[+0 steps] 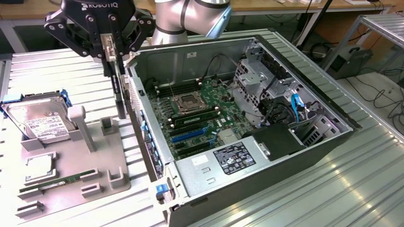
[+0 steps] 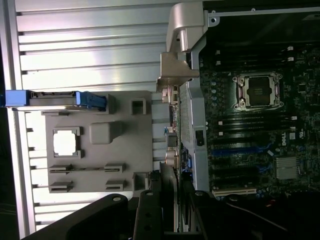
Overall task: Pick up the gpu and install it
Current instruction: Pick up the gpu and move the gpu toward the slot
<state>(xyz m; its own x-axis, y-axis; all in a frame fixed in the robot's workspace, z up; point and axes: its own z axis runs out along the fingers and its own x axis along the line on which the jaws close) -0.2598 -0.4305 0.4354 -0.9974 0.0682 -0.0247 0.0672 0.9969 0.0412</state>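
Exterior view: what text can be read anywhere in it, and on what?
"ROBOTIQ": on the gripper, which holds the gpu.
Hard drive label: too small to read.
Black sticker in the case: too small to read.
White sticker beside it: too small to read.

Exterior view: looking down at a slant from a raised spot, well back, taking in the whole computer case (image 1: 284,175) and parts tray (image 1: 69,163). Wrist view: looking straight down past the gripper (image 2: 172,212), sitting closer; sharing the parts tray (image 2: 95,155) and motherboard (image 2: 255,140).
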